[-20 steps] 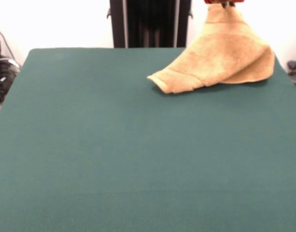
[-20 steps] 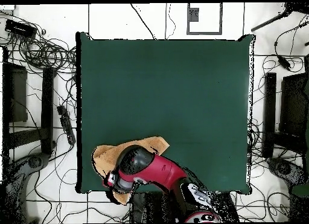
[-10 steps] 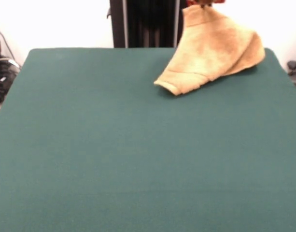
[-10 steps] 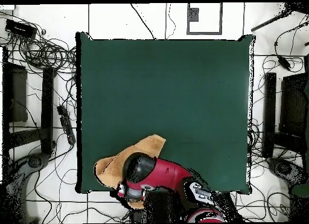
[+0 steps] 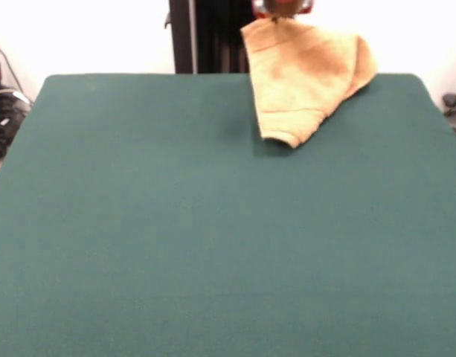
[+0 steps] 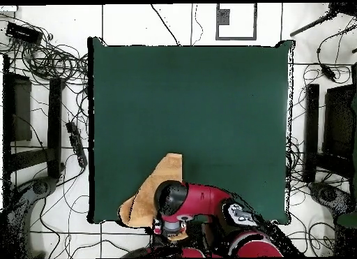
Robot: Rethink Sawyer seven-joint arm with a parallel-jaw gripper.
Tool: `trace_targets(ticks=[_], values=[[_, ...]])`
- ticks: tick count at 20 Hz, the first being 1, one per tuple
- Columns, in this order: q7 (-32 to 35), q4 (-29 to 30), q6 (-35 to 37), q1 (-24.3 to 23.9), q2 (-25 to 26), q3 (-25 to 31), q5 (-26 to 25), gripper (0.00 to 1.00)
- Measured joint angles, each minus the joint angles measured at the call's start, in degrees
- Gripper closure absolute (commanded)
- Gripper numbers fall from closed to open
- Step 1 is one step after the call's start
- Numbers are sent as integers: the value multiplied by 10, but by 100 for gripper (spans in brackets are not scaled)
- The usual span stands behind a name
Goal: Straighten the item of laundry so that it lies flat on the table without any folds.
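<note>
At the top centre-right of the front view, the gripper shows only as a small red and dark shape cut off by the frame's upper edge, and it holds the top corner of the orange-tan towel, its jaws closed on the cloth. The towel hangs from that pinched corner in loose folds, narrowing downward, with its lower rounded tip resting on the dark green table in the upper right part of the frame and a soft shadow just beside that tip. Part of the cloth bulges out toward the right. In the overhead view, the towel lies in the lower left part of the frame, narrow and slanted, its upper end on the green table and its lower end reaching the table's bottom edge, partly covered by the red and black arm.
</note>
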Motion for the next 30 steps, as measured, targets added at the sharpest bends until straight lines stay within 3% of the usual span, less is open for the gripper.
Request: trace_targets(ticks=[11, 30], values=[[0, -74, 0, -2, 21, -9, -182, 100], [0, -167, 0, -2, -20, -9, -355, 100]])
